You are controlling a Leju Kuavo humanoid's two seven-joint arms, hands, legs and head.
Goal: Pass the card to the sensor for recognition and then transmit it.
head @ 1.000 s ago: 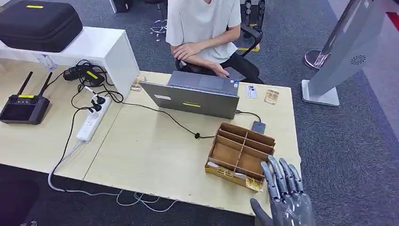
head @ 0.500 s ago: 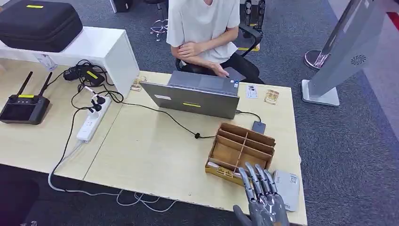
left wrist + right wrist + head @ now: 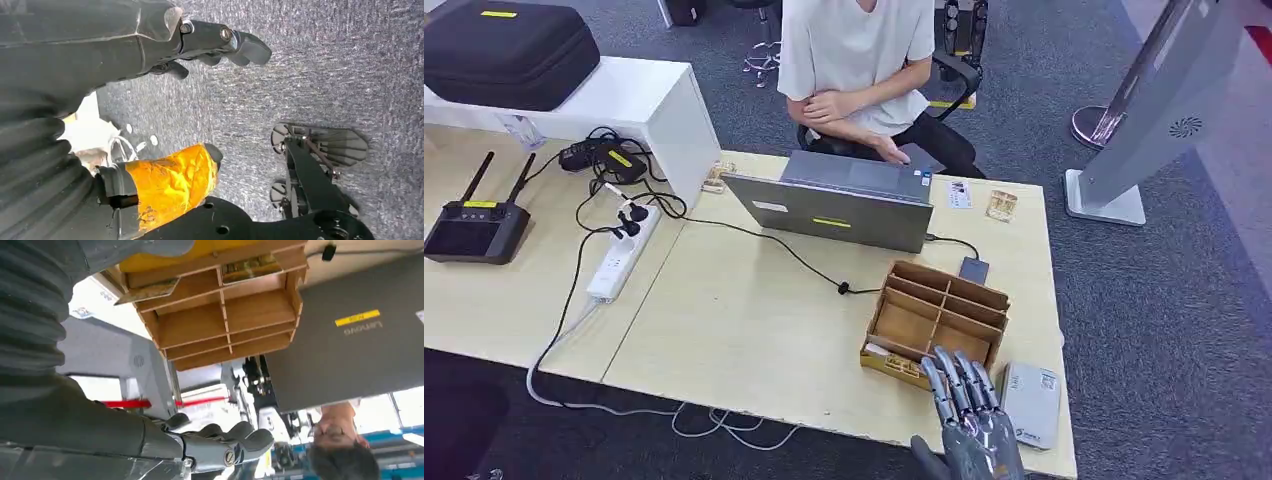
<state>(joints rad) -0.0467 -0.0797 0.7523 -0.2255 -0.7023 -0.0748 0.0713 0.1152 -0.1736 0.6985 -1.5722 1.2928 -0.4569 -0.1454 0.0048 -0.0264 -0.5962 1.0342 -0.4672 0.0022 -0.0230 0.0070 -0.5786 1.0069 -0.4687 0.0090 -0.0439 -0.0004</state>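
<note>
At the fingers: right hand (image 3: 972, 425) low over the near edge of the bench (image 3: 754, 320), fingers (image 3: 944, 375) straight, slightly fanned, gripping nothing.
Just past the fingertips: wooden box (image 3: 944, 300) with divided compartments; fingertips level with its near wall, touching or not cannot be told.
Card: yellowish card (image 3: 902, 366) standing in the box's nearest slot, just to the thumb side of the fingertips; long axis along the near wall, crosswise to the fingers.
Beside the fingers, away from the thumb: flat grey pad (image 3: 1031, 402) lying on the bench just beside the hand, probably the sensor; long axis running roughly the same way as the fingers.
Nearer hand: right, by far; left hand (image 3: 100, 45) hanging over carpet, fingers loosely apart around nothing, thumb wrapped in orange tape.
Turning point: card a little ahead and thumbward, pad on the other side, so probably a short reach into the slot, then a carry across the hand's own width.
Beyond the box: grey laptop (image 3: 844, 205), lid back facing the fingers, and a seated person (image 3: 854, 50) behind it, the likely receiver.
Writing: "Lenovo" on the lid in the right wrist view, under a yellow sticker with unreadable print; small label and logo on the pad, too small to read.
</note>
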